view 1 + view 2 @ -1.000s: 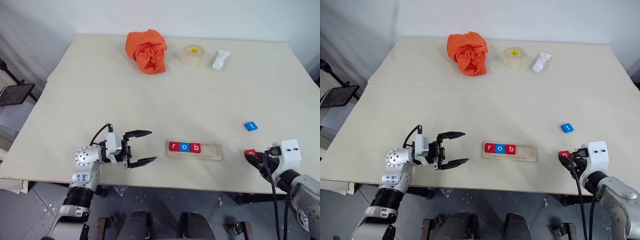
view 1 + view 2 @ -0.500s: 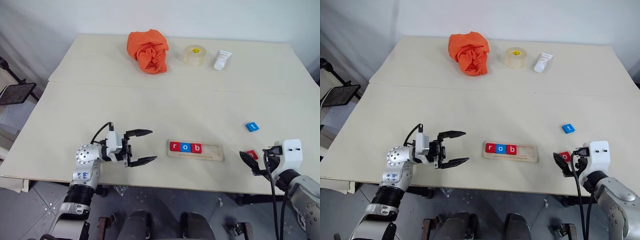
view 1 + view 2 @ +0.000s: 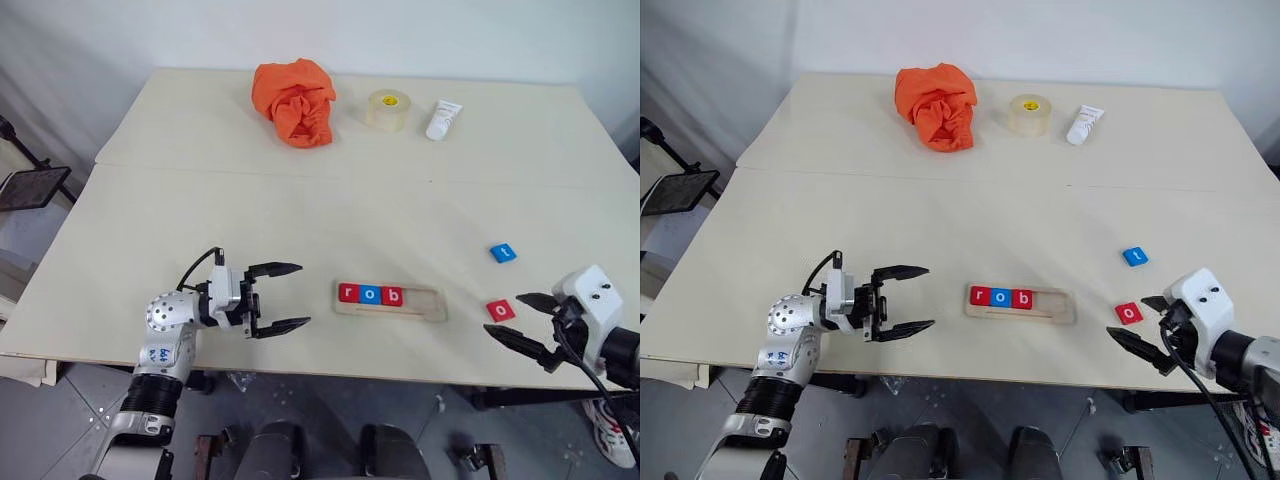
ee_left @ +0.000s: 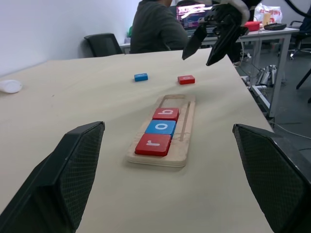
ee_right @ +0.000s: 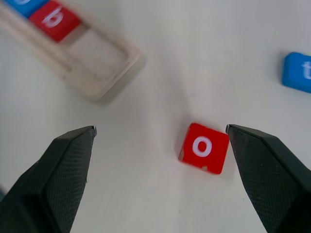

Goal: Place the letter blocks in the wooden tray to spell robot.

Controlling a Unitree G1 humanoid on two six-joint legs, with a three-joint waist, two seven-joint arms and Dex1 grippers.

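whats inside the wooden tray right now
The tray holds three tiles at its left end: red r, blue o, red b. The rest of the groove is bare; nothing covers it.

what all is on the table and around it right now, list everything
letter blocks in tray: 3, red r, blue o, red b, left end of tray
wooden tray: 1, pale wood, near front edge, right part unfilled
red o block: 1, on table right of tray
blue t block: 1, beyond the red o
orange cloth: 1, crumpled, far side
tape roll: 1, yellowish, far side
tube: 1, white, beside tape
person: 1, seated beyond table
left claw: open, left of tray
right claw: open, by red o
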